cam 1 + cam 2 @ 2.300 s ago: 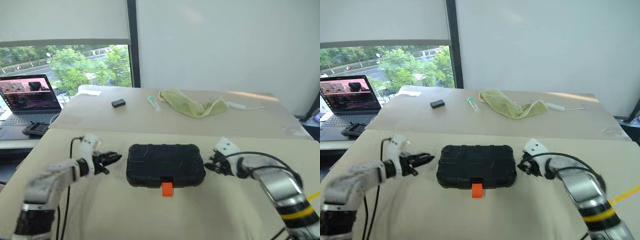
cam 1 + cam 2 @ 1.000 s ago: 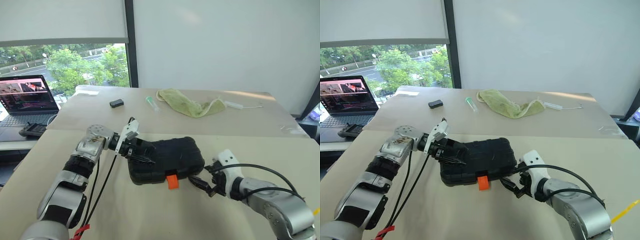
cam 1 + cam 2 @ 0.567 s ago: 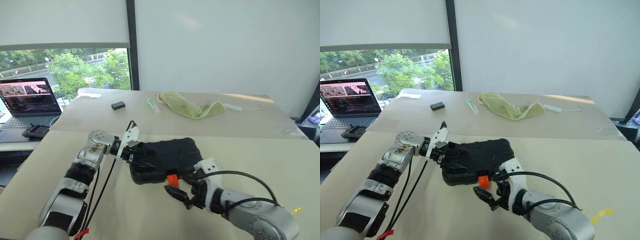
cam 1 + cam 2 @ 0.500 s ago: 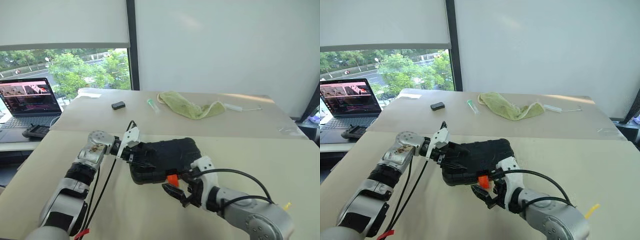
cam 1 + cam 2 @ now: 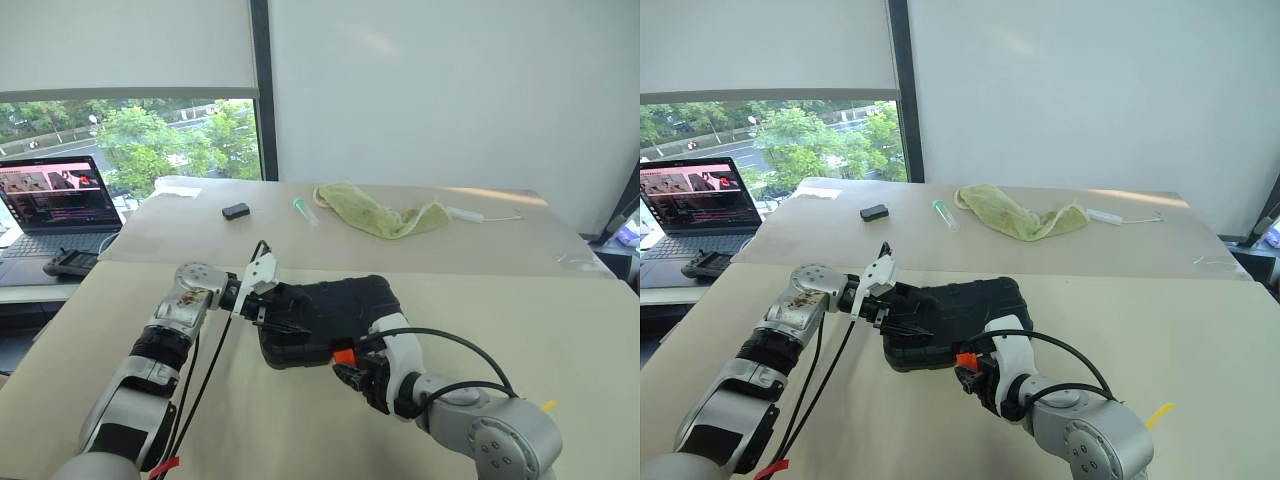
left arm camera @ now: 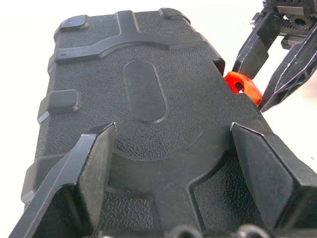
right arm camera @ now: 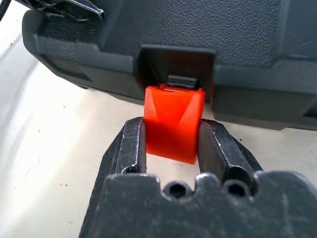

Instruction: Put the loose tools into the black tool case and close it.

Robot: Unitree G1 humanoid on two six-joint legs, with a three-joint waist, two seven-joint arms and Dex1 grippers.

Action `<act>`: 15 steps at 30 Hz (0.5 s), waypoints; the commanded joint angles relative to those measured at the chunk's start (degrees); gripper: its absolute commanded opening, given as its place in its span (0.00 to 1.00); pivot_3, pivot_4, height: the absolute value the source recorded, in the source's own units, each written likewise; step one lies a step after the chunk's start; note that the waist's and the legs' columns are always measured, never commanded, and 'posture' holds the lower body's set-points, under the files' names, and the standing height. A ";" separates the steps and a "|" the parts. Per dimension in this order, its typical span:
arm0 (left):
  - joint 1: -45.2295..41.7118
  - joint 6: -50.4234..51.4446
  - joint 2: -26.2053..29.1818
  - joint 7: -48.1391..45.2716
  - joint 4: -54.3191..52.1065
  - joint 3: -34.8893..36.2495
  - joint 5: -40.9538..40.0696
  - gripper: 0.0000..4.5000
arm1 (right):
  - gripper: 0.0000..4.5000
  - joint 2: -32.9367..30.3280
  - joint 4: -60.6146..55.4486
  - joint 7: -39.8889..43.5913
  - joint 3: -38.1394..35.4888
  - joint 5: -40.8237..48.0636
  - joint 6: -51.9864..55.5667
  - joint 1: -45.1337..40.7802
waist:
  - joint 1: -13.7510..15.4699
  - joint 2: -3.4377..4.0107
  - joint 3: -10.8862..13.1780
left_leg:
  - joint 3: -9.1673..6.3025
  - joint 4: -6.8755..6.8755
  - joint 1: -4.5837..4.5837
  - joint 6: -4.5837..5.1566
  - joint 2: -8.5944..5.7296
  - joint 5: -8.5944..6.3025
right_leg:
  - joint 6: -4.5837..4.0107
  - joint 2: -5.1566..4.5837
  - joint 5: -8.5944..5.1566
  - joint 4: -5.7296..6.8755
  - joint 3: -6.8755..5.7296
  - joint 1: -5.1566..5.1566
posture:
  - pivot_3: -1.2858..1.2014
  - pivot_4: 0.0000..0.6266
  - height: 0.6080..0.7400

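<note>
Lettering is unreadable on black tool case (image 5: 330, 315) and orange latch (image 7: 173, 122).

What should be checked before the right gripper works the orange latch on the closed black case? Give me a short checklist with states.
1. Right gripper shut on the orange latch, a finger on each side: ok.
2. Latch hanging out from its recess, not snapped flat: ok.
3. Left gripper spread wide across the lid of the black tool case, steadying it: ok.
4. Case halves seated together along the front seam: ok in the right wrist view.
5. Tools inside the case: cannot tell, lid is closed.
6. Table around the case free of loose tools: ok.
</note>
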 commanded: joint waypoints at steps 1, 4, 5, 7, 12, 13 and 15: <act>1.51 3.73 0.10 0.71 -1.88 -1.93 1.94 0.89 | 0.26 -0.13 -1.35 -0.37 0.38 -1.35 -0.78 -1.43 | -0.03 0.00 0.00 | 0.00 0.00 0.00 0.00 0.00 0.00 | 0.00 0.01 0.00 0.00 0.00 0.00 | 0.52 0.24 1.00; 2.03 6.15 0.42 0.73 -4.48 -1.81 1.34 0.89 | 0.26 0.12 -1.72 -0.69 1.46 -2.15 -2.33 -1.40 | -0.25 0.00 0.00 | 0.00 -0.01 0.00 0.00 0.01 0.00 | 0.00 0.01 0.00 0.00 0.01 -0.02 | 0.52 0.24 1.00; 2.18 6.94 0.45 0.86 -5.29 -1.78 1.18 0.89 | 0.26 0.43 -1.64 -0.76 1.73 -2.34 -2.96 -1.23 | -0.34 0.00 0.00 | 0.00 -0.02 0.00 0.00 0.01 0.00 | 0.00 0.02 0.00 0.00 0.01 -0.02 | 0.52 0.24 1.00; 2.26 7.87 0.39 1.04 -6.02 -1.68 1.06 0.89 | 0.26 0.36 -0.98 -0.73 2.66 -3.03 -5.00 -1.31 | -0.49 0.00 0.00 | 0.00 -0.03 -0.01 0.00 0.01 0.00 | 0.00 0.02 0.00 0.00 0.02 -0.04 | 0.52 0.24 1.00; 3.06 8.80 0.56 0.93 -7.31 -1.62 0.99 0.89 | 0.26 -0.34 -0.87 0.29 3.87 -4.02 -9.10 -1.68 | -0.86 0.02 0.02 | 0.00 -0.04 0.00 -0.01 0.02 0.00 | 0.00 0.04 -0.01 0.02 0.03 -0.06 | 0.52 0.24 1.00; 3.23 8.78 0.57 0.94 -7.38 -1.68 1.04 0.89 | 0.26 -0.54 -1.13 0.56 3.80 -3.92 -9.41 -1.49 | -0.90 0.02 0.02 | 0.00 -0.04 -0.03 -0.01 0.02 0.00 | 0.00 0.05 -0.01 0.02 0.04 -0.10 | 0.52 0.24 1.00; 3.38 8.78 0.50 0.91 -7.37 -1.72 1.08 0.89 | 0.26 -1.13 -1.39 1.13 3.74 -3.99 -10.49 -1.17 | -0.88 0.02 0.03 | -0.01 -0.09 -0.03 -0.01 0.03 0.01 | -0.01 0.06 -0.01 0.02 0.04 -0.12 | 0.52 0.24 1.00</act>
